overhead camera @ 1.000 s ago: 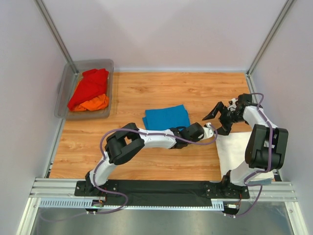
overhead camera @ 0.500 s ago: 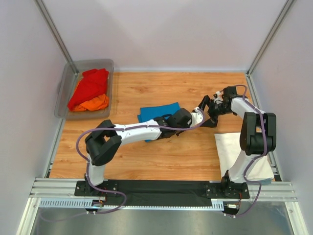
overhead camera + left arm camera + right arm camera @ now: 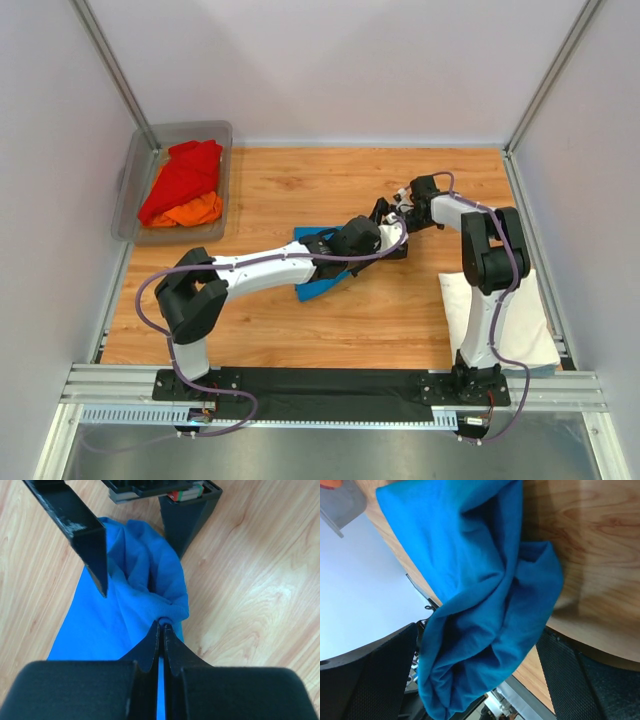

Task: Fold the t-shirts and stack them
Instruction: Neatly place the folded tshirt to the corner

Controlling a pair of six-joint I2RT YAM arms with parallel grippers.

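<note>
My left pincer [image 3: 161,626] pinches a fold of the blue t-shirt [image 3: 120,615]. My right pincer [image 3: 480,672] gapes wide, cloth between its fingers.

blue t-shirt [image 3: 316,285] bunched, white t-shirt [image 3: 530,330] folded flat
</note>
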